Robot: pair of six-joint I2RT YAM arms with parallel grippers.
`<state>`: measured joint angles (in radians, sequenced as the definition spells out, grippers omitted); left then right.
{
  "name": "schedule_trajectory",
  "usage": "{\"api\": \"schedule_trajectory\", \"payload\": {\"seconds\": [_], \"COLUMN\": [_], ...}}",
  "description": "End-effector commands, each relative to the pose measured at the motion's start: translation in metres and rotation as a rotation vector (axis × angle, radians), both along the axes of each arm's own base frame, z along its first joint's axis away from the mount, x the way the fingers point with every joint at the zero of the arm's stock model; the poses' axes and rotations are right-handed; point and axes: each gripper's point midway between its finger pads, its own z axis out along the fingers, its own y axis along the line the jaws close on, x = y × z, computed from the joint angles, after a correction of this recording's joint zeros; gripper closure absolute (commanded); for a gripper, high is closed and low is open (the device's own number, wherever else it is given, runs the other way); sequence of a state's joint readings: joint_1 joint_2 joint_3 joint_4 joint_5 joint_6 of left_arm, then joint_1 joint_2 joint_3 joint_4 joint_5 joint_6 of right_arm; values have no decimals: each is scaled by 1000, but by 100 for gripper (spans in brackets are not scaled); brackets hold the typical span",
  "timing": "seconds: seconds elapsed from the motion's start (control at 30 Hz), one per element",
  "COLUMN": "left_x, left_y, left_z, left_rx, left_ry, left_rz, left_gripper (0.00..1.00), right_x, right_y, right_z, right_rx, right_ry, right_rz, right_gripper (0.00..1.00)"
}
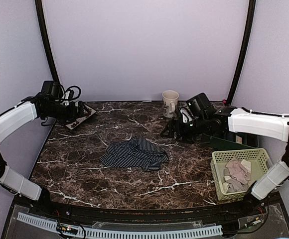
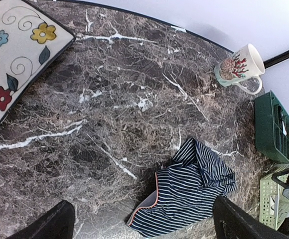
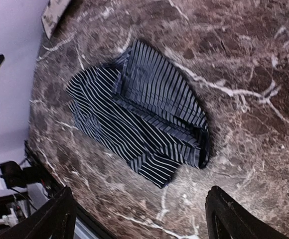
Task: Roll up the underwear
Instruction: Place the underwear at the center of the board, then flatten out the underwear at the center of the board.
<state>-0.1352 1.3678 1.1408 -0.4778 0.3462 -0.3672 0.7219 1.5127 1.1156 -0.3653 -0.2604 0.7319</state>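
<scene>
The navy striped underwear (image 1: 134, 153) is seen crumpled and unrolled near the middle of the marble table (image 1: 84, 169), and the pink underwear (image 1: 238, 172) is found in the pale green basket (image 1: 236, 152) at the near right. The right gripper (image 1: 170, 132) is spread wide and empty, just far-right of the striped garment. The left gripper (image 1: 79, 110) is likewise released at the far left, by the flowered plate (image 2: 15, 55).

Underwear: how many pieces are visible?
2. The dark navy white-striped underwear lies on the marble table; the dusty pink and cream underwear sits in the pale green plastic basket, perhaps hiding more.
</scene>
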Motion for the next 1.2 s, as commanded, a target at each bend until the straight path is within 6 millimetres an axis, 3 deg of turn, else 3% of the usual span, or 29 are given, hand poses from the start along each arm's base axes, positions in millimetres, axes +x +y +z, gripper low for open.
{"api": "schedule_trajectory", "payload": {"seconds": [0.0, 0.1, 0.27, 0.4, 0.57, 0.8, 1.17], "left_x": [-21, -28, -51, -69, -86, -105, -105], "left_y": [-8, -19, -41, -43, -41, -46, -72], "left_z": [-12, -23, -49, -74, -102, -136, -166], "left_rx": [-17, -57, -171, -191, -199, -198, -213], "left_ry": [36, 63, 132, 192, 283, 391, 447], "left_rz": [-86, -162, -291, -294, -254, -239, -283], "left_gripper": [1, 1, 10, 25, 36, 43, 49], "right_x": [-8, -7, -8, 20, 56, 83, 84], "right_y": [9, 33, 81, 107, 135, 150, 136], "right_z": [10, 14, -7, -19, -34, -72, -126], "right_rx": [-16, -33, -98, -122, -213, -318, -447], "right_ry": [-94, -131, -138, -164, -194, -183, -157], "right_rz": [106, 197, 338, 340, 331, 327, 377], "right_gripper": [16, 24, 32, 40, 44, 36, 32]}}
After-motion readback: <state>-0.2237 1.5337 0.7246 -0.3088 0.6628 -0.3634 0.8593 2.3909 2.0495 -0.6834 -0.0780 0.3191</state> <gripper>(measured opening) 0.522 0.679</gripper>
